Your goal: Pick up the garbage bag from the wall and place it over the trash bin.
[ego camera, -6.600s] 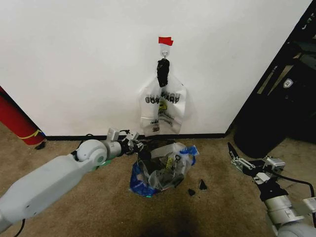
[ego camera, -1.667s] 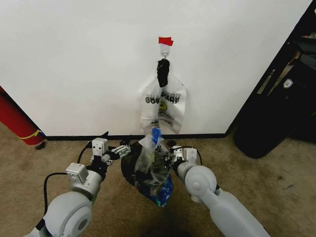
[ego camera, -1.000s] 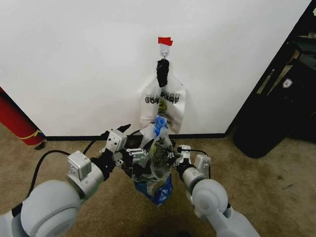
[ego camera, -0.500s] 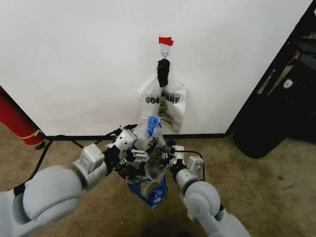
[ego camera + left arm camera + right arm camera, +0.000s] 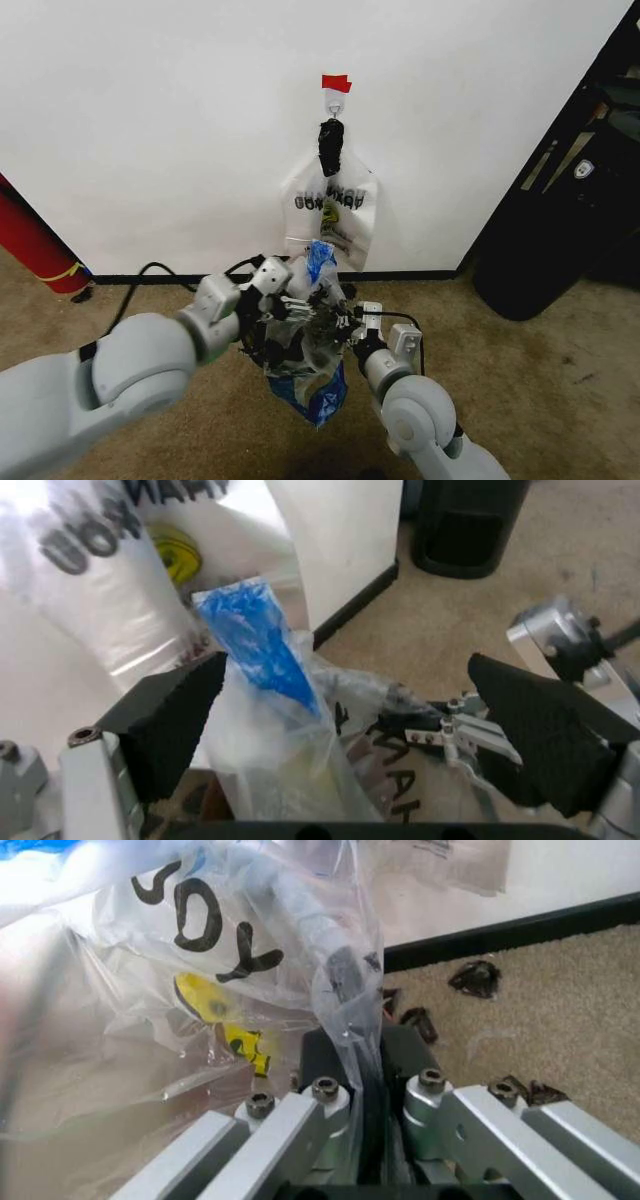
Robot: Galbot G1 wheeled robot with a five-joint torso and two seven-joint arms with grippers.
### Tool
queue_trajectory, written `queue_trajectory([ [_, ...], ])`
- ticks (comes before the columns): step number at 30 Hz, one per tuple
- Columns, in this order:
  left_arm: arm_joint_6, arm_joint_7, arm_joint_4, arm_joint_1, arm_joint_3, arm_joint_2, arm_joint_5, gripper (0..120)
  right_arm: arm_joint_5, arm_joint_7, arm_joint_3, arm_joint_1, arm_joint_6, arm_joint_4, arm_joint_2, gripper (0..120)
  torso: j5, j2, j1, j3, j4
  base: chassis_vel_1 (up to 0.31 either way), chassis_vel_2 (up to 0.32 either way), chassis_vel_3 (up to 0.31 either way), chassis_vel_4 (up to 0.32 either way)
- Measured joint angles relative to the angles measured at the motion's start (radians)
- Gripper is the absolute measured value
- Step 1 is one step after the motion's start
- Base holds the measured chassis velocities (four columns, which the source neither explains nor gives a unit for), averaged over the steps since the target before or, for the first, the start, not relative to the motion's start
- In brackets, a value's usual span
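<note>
Since the frame half a second back, my left arm has swung further across in the head view, so its gripper (image 5: 268, 300) now sits against the left side of the garbage bag (image 5: 310, 340), and the bag's blue top corner stands slightly lower and more to the right.

Current state:

1. Garbage bag: held up between both grippers, above the carpet (image 5: 520, 380) and in front of the wall (image 5: 150, 130). Its blue lower end hangs free. I cannot make out the trash bin behind the plastic.
2. Left gripper: jaws spread wide. In the left wrist view (image 5: 350, 727) the two black pads stand well apart, with the blue strip and clear plastic of the bag (image 5: 270, 705) between them. I cannot tell whether either pad is pressing the film.
3. Right gripper (image 5: 345, 325): at the right side of the bag. In the right wrist view (image 5: 362, 1117) the jaws are narrow and pinch a fold of the clear plastic (image 5: 220, 975) between them.
4. A second printed bag (image 5: 333, 215) hangs from the hook (image 5: 333, 100) on the wall, below a piece of red tape (image 5: 335, 83).
</note>
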Motion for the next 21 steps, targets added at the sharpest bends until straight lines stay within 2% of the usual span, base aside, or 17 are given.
queue_trajectory([
  [4, 0.009, -0.010, 0.047, -0.042, 0.053, -0.038, 0.001, 78, 0.004, 0.000, 0.011, -0.005, 0.000, 0.003, -0.011, 1, 0.0000, 0.000, 0.000, 0.000, 0.0005, 0.000, 0.000, 0.000, 0.000],
  [5, 0.009, -0.010, 0.047, -0.042, 0.053, -0.038, 0.001, 78, 0.004, 0.000, 0.011, -0.005, 0.000, 0.003, -0.011, 1, 0.0000, 0.000, 0.000, 0.000, 0.0005, 0.000, 0.000, 0.000, 0.000],
  [9, 0.013, 0.001, 0.080, -0.066, 0.084, -0.061, 0.017, 61, 0.014, 0.001, 0.014, 0.001, -0.001, 0.002, -0.014, 1, 0.0000, 0.000, 0.000, 0.000, 0.0004, 0.000, 0.000, 0.000, 0.000],
  [10, 0.013, 0.001, 0.080, -0.066, 0.084, -0.061, 0.017, 61, 0.014, 0.001, 0.014, 0.001, -0.001, 0.002, -0.014, 1, 0.0000, 0.000, 0.000, 0.000, 0.0004, 0.000, 0.000, 0.000, 0.000],
  [17, 0.029, 0.008, 0.110, -0.056, 0.104, -0.075, 0.033, 31, 0.031, 0.002, 0.017, 0.010, -0.001, 0.000, -0.023, 1, -0.0002, 0.000, 0.000, 0.000, 0.0004, 0.000, 0.000, 0.000, 0.000],
  [19, 0.030, 0.008, 0.116, -0.055, 0.105, -0.078, 0.039, 30, 0.034, 0.002, 0.018, 0.011, -0.002, 0.001, -0.024, 1, -0.0001, 0.000, 0.000, 0.000, 0.0004, 0.000, 0.000, 0.000, 0.000],
  [21, 0.034, 0.005, 0.127, -0.054, 0.108, -0.083, 0.054, 20, 0.038, 0.002, 0.020, 0.011, -0.002, 0.002, -0.026, 1, -0.0002, 0.000, 0.000, 0.000, 0.0002, 0.000, 0.000, 0.000, 0.000],
])
